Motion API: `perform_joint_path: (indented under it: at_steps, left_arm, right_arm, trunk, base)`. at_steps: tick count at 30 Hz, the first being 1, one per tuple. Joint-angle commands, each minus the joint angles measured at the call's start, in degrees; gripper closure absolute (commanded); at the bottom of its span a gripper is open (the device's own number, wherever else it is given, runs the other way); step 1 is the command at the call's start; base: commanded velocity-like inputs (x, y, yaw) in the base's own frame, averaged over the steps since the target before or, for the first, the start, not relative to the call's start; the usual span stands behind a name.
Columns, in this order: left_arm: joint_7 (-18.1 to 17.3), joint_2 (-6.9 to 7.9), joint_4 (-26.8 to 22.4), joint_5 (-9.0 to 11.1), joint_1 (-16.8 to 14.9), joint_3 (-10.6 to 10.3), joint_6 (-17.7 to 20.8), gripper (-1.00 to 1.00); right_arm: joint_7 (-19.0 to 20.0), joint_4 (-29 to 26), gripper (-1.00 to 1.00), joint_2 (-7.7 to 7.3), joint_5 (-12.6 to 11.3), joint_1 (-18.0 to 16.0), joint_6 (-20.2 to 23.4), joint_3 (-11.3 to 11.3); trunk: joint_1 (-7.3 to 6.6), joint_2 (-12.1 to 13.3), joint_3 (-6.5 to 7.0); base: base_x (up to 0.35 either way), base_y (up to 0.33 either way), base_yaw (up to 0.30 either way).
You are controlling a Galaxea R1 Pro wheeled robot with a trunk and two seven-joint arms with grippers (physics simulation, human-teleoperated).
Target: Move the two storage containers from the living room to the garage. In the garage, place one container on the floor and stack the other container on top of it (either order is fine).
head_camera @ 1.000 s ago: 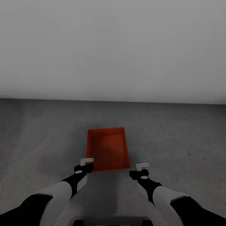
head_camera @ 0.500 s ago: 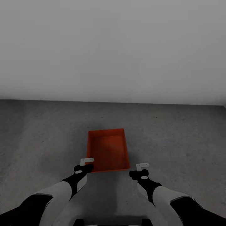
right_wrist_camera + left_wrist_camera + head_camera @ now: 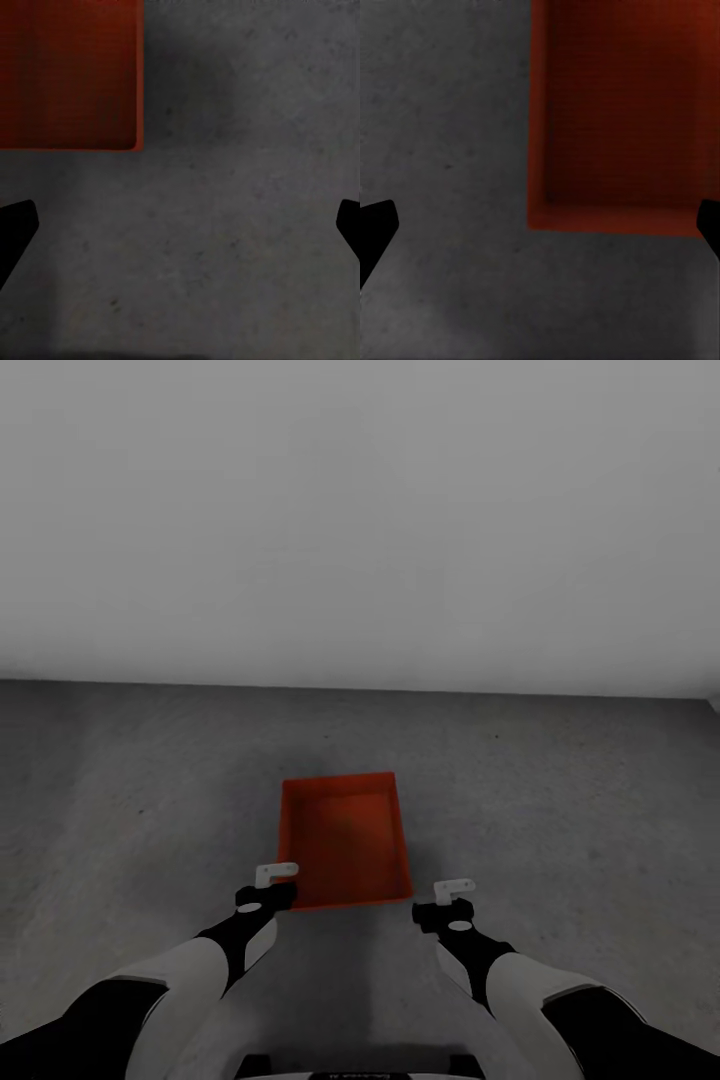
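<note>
1 orange-red storage container (image 3: 345,840) is seen on the grey concrete floor (image 3: 560,800), low in the frame's centre, flanked by the left gripper (image 3: 277,873) and right gripper (image 3: 454,886), both spread wide and empty.

Head camera looks forward-down; both wrist cameras face straight down, each seeing a different container (image 3: 345,840) corner.

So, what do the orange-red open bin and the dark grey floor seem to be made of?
The orange-red rectangular open bin looks like matte moulded plastic: thin walls, finely textured bottom. The dark grey floor looks like rough, mottled, speckled concrete.
</note>
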Motion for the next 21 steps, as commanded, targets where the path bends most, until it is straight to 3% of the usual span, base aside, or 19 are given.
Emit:
perform_joint_path:
  at_steps: [1,11,21]
  left_arm:
    - [0.13,-0.01,0.06,0.62,-0.03,-0.31,-0.24,-1.0]
    - [0.22,0.18,-0.09,5.3,-0.03,-0.38,-0.45,-1.0]
    - [0.14,0.29,-0.12,5.85,-0.03,-0.49,-0.5,-1.0]
  right_arm:
    - [-0.2,0.08,-1.0,0.02,-0.37,-0.05,-0.19,0.43]
    - [-0.57,0.04,-1.0,-0.12,-0.17,-0.09,-0.29,0.33]
    - [-1.15,-0.09,-1.0,-0.26,-0.33,-0.1,-1.42,0.1]
  trunk:
    - [-0.23,0.4,0.16]
    - [-2.42,4.41,1.95]
    - [-4.62,8.42,3.75]
  base:
    - [0.0,0.0,0.0]
    - [0.0,0.0,0.0]
    - [0.0,0.0,0.0]
